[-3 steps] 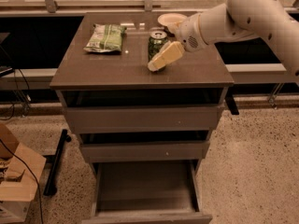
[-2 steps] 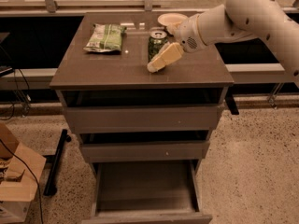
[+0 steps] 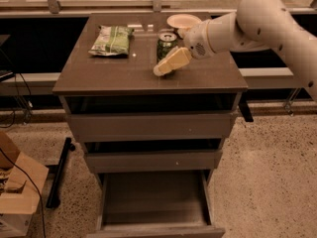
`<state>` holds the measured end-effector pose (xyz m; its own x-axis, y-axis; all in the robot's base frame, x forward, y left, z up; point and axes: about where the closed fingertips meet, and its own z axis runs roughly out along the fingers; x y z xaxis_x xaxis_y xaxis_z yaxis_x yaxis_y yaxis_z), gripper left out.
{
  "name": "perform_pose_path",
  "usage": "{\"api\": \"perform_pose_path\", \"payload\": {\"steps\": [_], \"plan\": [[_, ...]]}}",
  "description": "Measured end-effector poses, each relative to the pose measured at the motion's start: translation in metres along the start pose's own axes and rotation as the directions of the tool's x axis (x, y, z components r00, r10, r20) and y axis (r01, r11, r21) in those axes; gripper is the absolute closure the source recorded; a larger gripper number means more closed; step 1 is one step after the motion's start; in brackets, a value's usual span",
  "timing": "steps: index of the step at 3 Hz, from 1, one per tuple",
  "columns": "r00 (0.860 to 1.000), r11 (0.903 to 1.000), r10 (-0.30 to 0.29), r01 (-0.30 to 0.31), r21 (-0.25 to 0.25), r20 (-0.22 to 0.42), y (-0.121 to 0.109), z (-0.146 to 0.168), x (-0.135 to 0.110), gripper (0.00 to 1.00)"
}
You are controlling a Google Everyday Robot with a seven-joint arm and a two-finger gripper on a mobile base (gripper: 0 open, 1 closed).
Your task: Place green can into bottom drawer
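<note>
Grey-brown cabinet top (image 3: 114, 76) at frame centre | gripper (image 3: 169, 63) is seen against the front of the green can (image 3: 166, 41), upper centre; its opening cannot be told | can is stood upright on the top | snack bag (image 3: 112, 38) is laid upper left | bottom drawer (image 3: 148, 202) is seen pulled out, lower centre

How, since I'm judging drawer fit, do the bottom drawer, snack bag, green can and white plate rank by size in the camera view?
1. bottom drawer, also nearest.
2. snack bag.
3. green can and white plate: too alike, plate partly hidden.
The claw is at the can.
</note>
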<state>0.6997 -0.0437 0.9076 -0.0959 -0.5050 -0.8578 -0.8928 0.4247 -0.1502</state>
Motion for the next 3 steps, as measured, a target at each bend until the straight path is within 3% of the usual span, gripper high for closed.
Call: {"api": "perform_pose_path", "payload": {"steps": [1, 2, 3], "plan": [[0.995, 0.9967, 0.059, -0.063, 0.05, 0.081, -0.025, 0.022, 0.012, 0.0], [0.982, 0.9894, 0.115, -0.127, 0.07, 0.15, -0.051, 0.033, 0.022, 0.19], [0.975, 0.9884, 0.123, -0.137, 0.066, 0.186, -0.056, 0.038, 0.018, 0.43]]}}
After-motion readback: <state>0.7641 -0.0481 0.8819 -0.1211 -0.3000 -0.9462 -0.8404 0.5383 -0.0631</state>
